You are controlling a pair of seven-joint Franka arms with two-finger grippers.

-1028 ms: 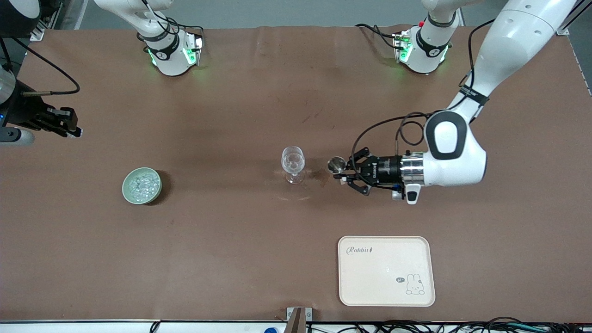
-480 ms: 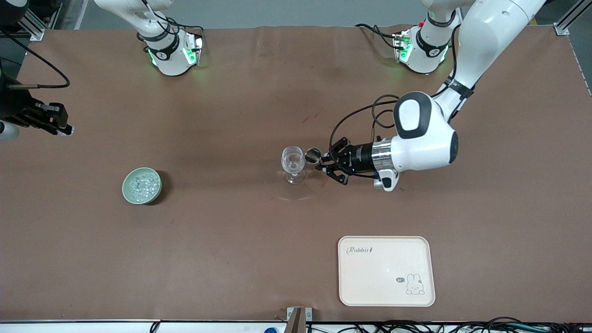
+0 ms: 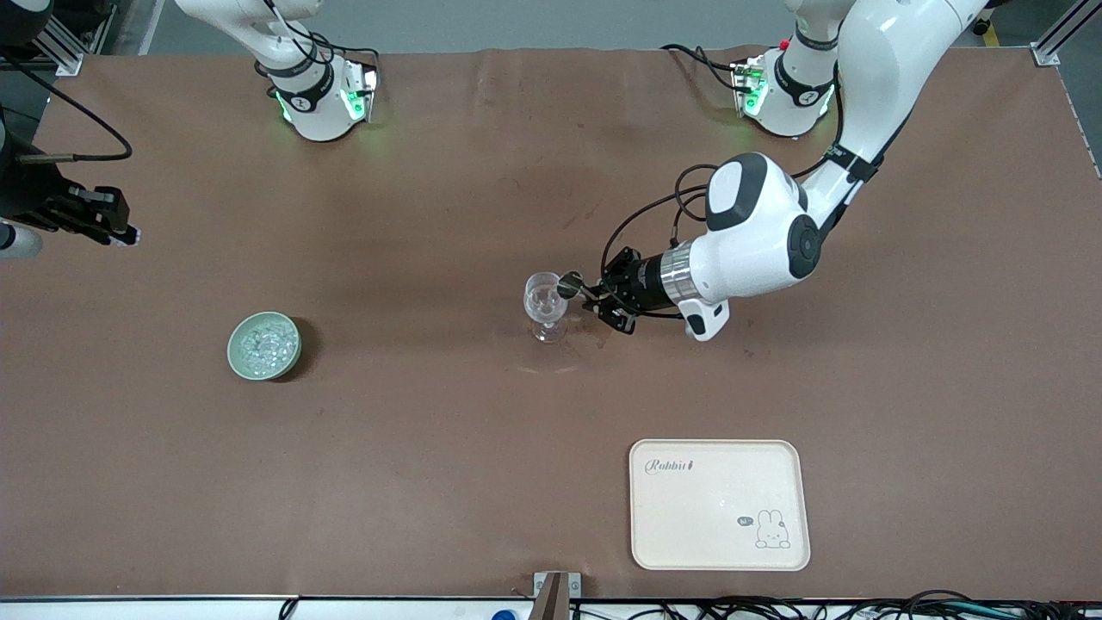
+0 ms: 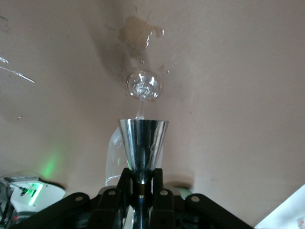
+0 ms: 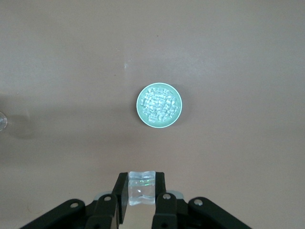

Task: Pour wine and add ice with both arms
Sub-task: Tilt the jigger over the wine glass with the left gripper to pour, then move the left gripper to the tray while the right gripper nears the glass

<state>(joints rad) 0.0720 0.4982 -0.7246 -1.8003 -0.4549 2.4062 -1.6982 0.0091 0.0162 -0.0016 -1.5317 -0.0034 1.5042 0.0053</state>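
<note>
**A:** Where's the ice?

**B:** Most of the ice (image 3: 263,343) lies heaped in the pale green bowl (image 3: 264,345), toward the right arm's end of the table (image 3: 430,474). That puts it well apart from the stemmed glass (image 3: 545,301) at the middle and slightly nearer the front camera. One ice cube (image 5: 141,193) is already clamped between the fingers of your right gripper (image 3: 112,227). That gripper hangs over the table's edge at its own end, with the bowl below it in its wrist view.

**A:** What has just changed?

**B:** The left arm. A second ago your left gripper (image 3: 596,298) held the steel jigger (image 3: 570,285) clear of the glass, with its mouth turned upward. It has since swung in and rolled over. It is closed tight on the jigger's narrow waist, and the mouth now tips against the glass rim. The right gripper has hardly shifted and waits.

**A:** So is it pouring?

**B:** I'd judge the pour is starting, though I can't make out any liquid. Keep the jigger's lip inside the rim, because the tall glass could tip if nudged. There is already a damp stain (image 4: 138,33) on the table beside its foot. The cube comes next. The rabbit tray (image 3: 689,517), nearer the front camera, has no part in this step.
</note>
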